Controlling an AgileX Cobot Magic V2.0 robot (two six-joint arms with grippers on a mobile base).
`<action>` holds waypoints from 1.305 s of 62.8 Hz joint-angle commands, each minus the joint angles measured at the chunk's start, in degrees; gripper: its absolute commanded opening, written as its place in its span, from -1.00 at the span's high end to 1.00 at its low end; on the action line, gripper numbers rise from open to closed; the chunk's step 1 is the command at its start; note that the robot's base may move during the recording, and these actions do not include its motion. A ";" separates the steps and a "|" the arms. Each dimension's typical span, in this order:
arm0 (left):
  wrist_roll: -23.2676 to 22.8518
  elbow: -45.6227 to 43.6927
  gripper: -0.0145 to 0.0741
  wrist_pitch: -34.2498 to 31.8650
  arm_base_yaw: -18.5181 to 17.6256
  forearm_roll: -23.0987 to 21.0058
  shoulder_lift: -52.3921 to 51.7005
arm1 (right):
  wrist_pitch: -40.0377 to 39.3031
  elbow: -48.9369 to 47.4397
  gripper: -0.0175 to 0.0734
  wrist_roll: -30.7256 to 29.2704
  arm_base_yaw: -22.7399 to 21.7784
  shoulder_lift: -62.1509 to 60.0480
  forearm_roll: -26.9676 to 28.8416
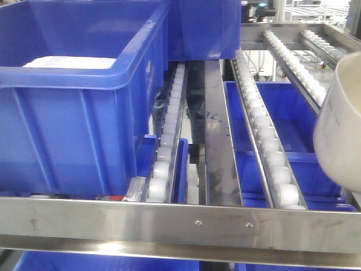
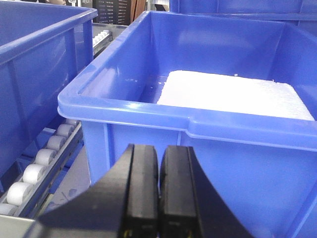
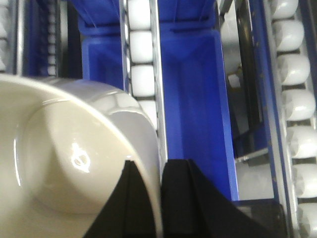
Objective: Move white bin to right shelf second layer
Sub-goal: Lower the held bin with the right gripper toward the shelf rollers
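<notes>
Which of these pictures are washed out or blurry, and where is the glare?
Front view: the white bin at the right edge is soft and cut off, and the steel lip shows dull glare. Left wrist view: the white sheet in the blue crate is blown out. Right wrist view: a small highlight on the bin's inside, rollers slightly blurred.

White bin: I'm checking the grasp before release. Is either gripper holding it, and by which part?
The right gripper pinches the white bin by its rim wall, one finger inside, one outside. The left gripper is shut on nothing.
</notes>
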 commanded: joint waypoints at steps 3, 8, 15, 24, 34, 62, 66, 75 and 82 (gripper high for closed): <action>-0.30 1.61 0.48 -5.00 -0.36 -0.05 -1.09 | -4.39 -1.80 0.49 -0.90 0.78 0.54 0.06; -0.30 1.61 0.48 -5.00 -0.36 -0.05 -1.09 | -4.84 -1.80 0.49 -2.30 2.55 1.37 -0.06; -0.30 1.61 0.48 -5.00 -0.36 -0.05 -1.09 | -6.01 -1.80 0.49 -2.28 2.84 2.05 0.71; -0.30 1.61 0.48 -5.00 -0.36 -0.05 -1.09 | -5.82 -1.86 0.49 -2.28 2.84 2.62 0.81; -0.30 1.61 0.48 -5.00 -0.36 -0.05 -1.09 | -4.53 -1.86 0.47 -2.28 2.91 3.69 1.33; -0.30 1.61 0.48 -5.00 -0.36 -0.05 -1.09 | -1.75 -3.51 -0.18 -2.28 2.91 0.84 4.75; -0.30 1.61 0.48 -5.00 -0.36 -0.05 -1.09 | -0.52 -4.30 -0.18 -2.28 2.91 -1.38 4.75; -0.30 1.61 0.48 -5.00 -0.36 -0.05 -1.09 | 1.59 -4.50 -0.18 -3.39 2.91 -6.26 4.75; -0.30 1.61 0.48 -5.00 -0.36 -0.05 -1.09 | 2.35 -4.44 -0.18 -6.35 2.91 -9.49 4.75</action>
